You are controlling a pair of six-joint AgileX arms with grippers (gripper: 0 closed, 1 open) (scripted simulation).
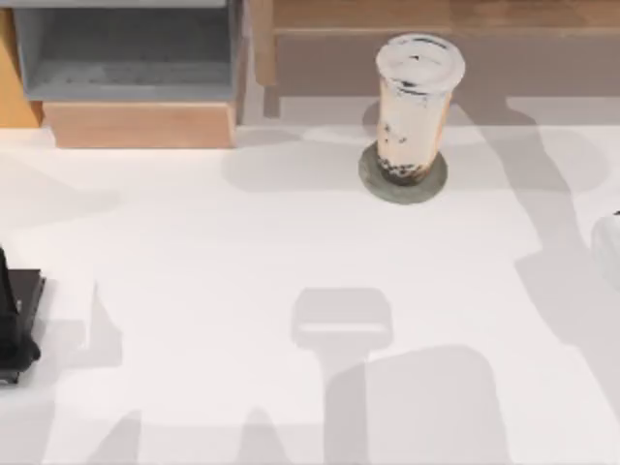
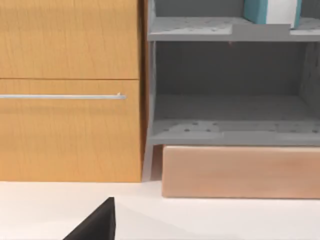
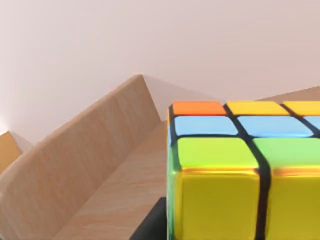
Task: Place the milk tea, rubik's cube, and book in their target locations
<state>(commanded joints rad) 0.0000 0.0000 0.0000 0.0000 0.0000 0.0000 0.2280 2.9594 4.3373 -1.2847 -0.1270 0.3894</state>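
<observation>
Milk tea (image 1: 415, 107) stands on its coaster (image 1: 373, 180) near the table's far edge. Book (image 2: 272, 11) sits shelved. Rubik's cube (image 3: 245, 170) hangs over a wooden tray (image 3: 85, 165), apparently unreleased; I cannot tell the grip.

Left arm (image 1: 15, 325) parked at the top view's far left edge, dark body low against the frame border. Right arm (image 1: 608, 237) at the far right edge, a pale sliver showing at mid height.

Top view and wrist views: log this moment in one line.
milk tea: on coaster | rubik's cube: by wooden tray | book: on shelf
</observation>
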